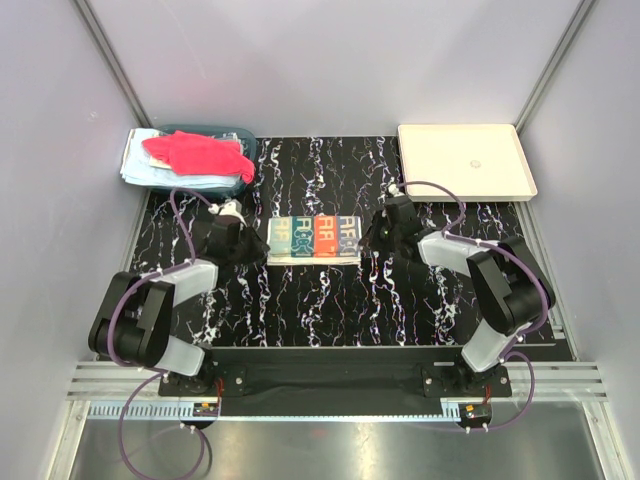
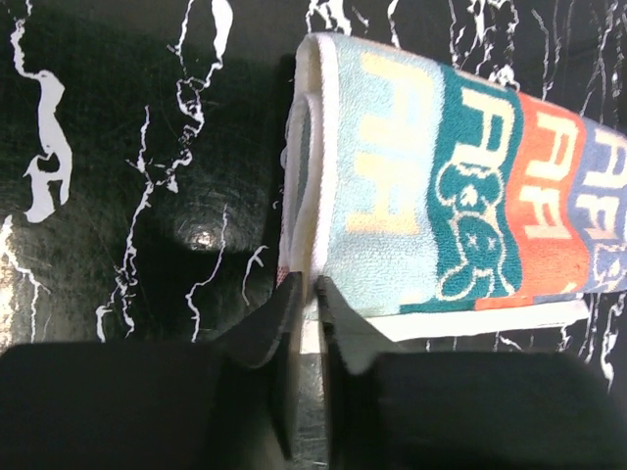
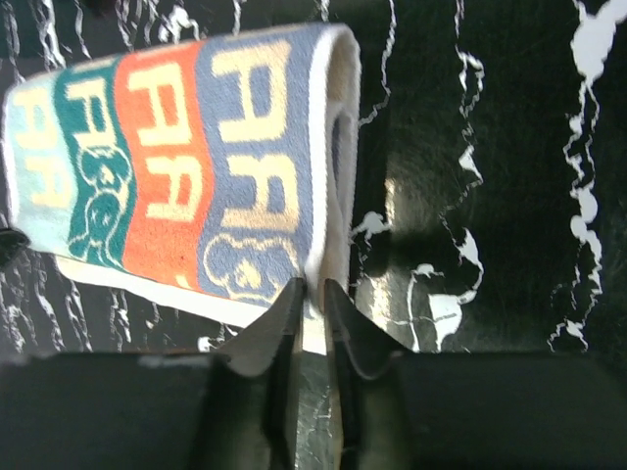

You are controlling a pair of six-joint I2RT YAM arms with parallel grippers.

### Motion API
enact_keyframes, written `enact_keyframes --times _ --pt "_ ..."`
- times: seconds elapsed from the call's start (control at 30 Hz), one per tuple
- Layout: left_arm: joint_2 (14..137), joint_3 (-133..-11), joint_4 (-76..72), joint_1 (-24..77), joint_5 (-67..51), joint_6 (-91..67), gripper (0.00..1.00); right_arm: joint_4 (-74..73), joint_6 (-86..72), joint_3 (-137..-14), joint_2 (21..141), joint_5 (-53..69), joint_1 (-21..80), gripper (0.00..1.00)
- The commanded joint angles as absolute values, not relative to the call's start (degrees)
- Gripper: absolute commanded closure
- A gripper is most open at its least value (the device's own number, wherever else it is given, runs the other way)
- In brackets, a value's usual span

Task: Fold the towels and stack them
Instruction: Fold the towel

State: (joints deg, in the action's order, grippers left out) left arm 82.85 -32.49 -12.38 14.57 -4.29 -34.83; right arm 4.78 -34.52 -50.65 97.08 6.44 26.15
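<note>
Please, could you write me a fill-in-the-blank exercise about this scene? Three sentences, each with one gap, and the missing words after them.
1. The folded striped towel lies ____ the left gripper and the right gripper.
2. The red-pink towel lies on the pile in the teal basket, at the far ____ corner of the table.
3. The cream tray holds ____ towels.

Missing words: between; left; no

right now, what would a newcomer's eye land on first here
First, the folded striped towel at the middle of the black marbled table, its ends pinched by the left gripper and right gripper. Then the red towel heaped on the basket at back left.
</note>
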Motion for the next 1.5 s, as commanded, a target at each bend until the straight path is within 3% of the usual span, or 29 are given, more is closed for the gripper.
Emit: enact_keyframes --times 0.0,0.07,0.17,0.43,0.87,1.47 --pt "80.25 -31.47 -15.73 14.59 -3.16 -34.72 0.74 7.47 -35.15 -48.87 94.22 4.31 26.98 0.78" --pt "78.94 -31.03 -15.38 14.59 -3.34 -34.80 0.70 7.73 -35.33 -47.82 93.61 4.39 26.98 0.70" --pt "77.18 -30.85 -13.72 14.76 -3.08 -35.16 0.63 7.91 -35.51 -46.50 92.29 4.57 26.98 0.67" --pt "72.07 -31.90 -9.50 14.77 -0.53 -35.51 0.56 6.59 -35.77 -45.35 87.89 3.17 26.98 0.60" --pt "92.36 -55.62 3.86 17.40 3.60 -33.14 0.57 1.06 -34.63 -63.09 101.94 2.81 27.07 0.64" --pt "93.25 -52.74 6.94 23.82 5.19 -31.47 0.59 5.09 -35.95 -52.30 98.17 4.04 27.60 0.66"
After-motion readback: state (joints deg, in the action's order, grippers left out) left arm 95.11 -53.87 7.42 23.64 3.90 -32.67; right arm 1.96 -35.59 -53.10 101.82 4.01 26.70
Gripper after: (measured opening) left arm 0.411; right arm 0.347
